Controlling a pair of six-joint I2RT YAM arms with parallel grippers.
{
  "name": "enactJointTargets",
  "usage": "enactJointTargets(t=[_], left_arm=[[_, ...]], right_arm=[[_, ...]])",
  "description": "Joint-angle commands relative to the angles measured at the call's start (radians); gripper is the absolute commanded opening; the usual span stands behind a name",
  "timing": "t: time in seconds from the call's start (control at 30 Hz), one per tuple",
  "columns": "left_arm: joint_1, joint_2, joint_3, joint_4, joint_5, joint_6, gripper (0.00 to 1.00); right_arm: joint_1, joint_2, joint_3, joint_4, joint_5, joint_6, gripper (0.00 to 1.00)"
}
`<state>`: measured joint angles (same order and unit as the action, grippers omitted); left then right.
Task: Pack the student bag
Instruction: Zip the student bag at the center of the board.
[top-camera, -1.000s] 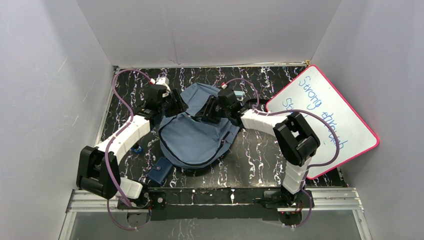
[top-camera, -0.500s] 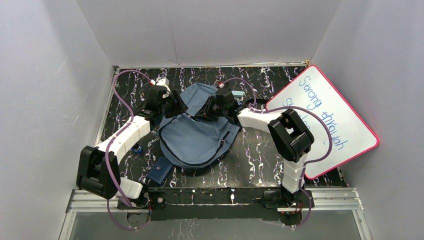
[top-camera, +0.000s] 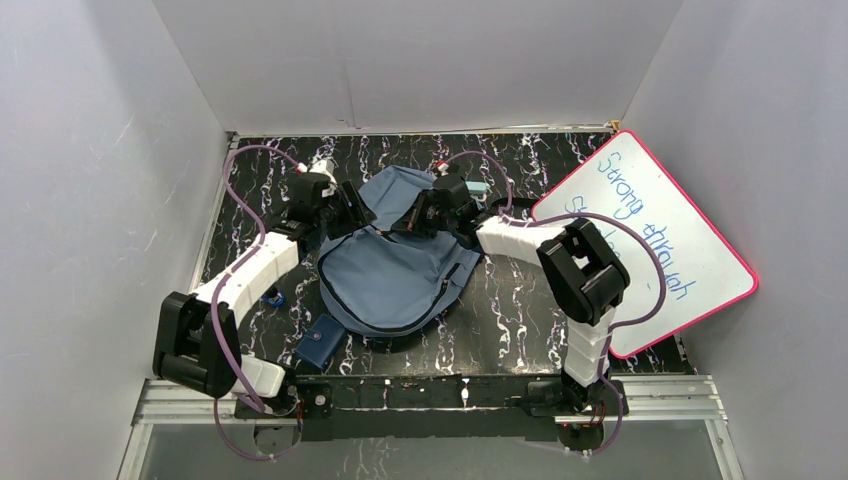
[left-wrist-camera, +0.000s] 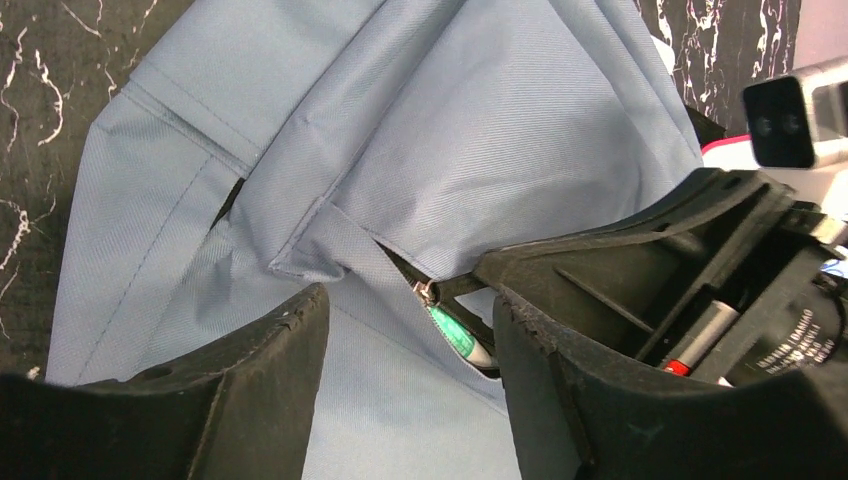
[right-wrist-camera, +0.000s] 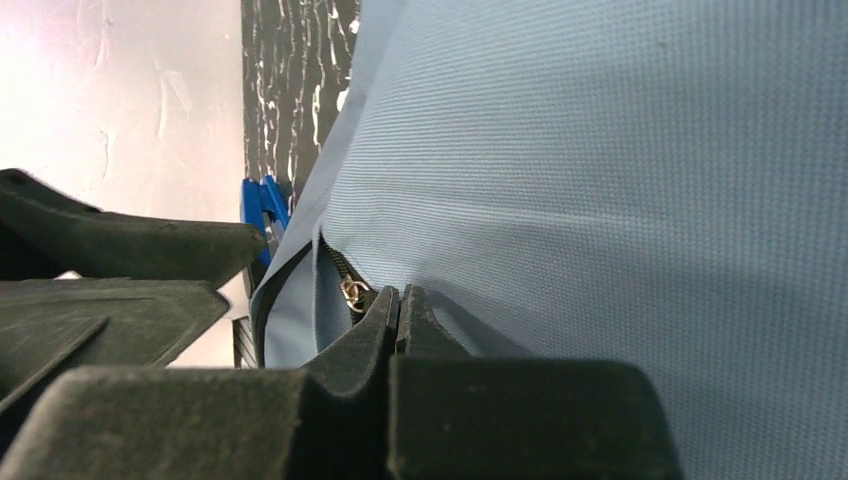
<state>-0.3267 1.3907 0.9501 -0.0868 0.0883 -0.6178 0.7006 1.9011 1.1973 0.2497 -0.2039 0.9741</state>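
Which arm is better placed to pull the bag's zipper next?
Right, probably. The right tool is shut just beside the zipper pull on the bag. The left tool hangs open above the fabric, gripping nothing.

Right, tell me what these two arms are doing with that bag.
Both arms work at the far end of the student bag, which lies on the table. The right gripper is shut right beside the zipper pull; whether it pinches it is unclear. The left gripper hangs open over the bag's mouth, where a green-tipped pen shows.
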Motion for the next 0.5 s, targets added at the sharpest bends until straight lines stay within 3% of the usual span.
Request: enactJointTargets(t=[0.0, 0.47], left_arm=[[0.017, -0.014, -0.020, 0.007, 0.064, -0.064, 0.60], [0.017, 0.058, -0.018, 0.013, 0.089, -0.125, 0.66]], right_arm=[[-0.006, -0.093, -0.017, 0.105, 0.010, -0.048, 0.00], [-0.005, -0.144, -0.043, 0.181, -0.009, -0.069, 0.00]])
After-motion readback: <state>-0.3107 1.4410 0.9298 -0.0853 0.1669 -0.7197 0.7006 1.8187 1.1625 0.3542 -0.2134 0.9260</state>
